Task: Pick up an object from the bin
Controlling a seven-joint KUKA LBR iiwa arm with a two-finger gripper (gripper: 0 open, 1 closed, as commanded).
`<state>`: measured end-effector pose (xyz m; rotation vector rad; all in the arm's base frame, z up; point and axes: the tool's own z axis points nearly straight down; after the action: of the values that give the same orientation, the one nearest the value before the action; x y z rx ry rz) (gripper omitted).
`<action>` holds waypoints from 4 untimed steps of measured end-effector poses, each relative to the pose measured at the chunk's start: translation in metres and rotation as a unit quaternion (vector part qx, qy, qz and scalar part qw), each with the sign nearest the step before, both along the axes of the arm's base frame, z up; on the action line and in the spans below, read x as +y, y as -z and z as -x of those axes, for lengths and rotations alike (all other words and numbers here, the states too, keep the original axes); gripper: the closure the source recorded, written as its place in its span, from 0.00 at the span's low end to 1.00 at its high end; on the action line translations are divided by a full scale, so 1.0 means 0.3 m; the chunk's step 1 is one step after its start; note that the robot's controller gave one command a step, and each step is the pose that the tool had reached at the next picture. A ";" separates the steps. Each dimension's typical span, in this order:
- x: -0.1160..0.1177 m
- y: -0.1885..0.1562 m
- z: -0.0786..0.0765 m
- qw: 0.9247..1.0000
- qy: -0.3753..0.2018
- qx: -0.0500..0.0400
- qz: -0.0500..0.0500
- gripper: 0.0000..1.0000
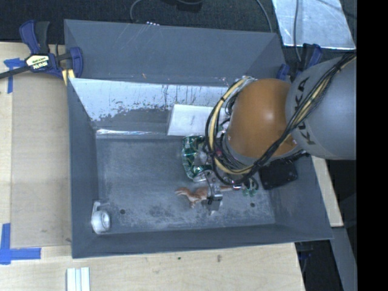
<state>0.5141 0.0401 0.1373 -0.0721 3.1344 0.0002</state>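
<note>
Currently we have our gripper point(212, 201) down near the floor of the bin point(133, 174), just beside a small brown toy animal point(193, 194) lying front and centre. Whether the gripper is apart or together we cannot tell. We risk nudging the toy away or closing on bare metal, since it lies off to one side.

Grey arm point(324, 111) lettered KUKA; orange domed wrist cover point(260, 123); black and yellow cables point(213, 126); green circuit boards point(193, 155); small dark hand point(213, 202).
</note>
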 end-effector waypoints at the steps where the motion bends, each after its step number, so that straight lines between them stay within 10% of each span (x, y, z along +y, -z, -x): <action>1: -0.024 0.102 0.031 0.999 -0.038 -0.002 0.000 0.00; 2: -0.113 0.217 0.092 0.982 -0.188 -0.003 0.001 1.00; 4: -0.112 0.201 0.095 0.982 -0.187 -0.002 0.000 1.00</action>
<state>0.4855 0.0064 0.0772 -0.6559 3.0614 0.0006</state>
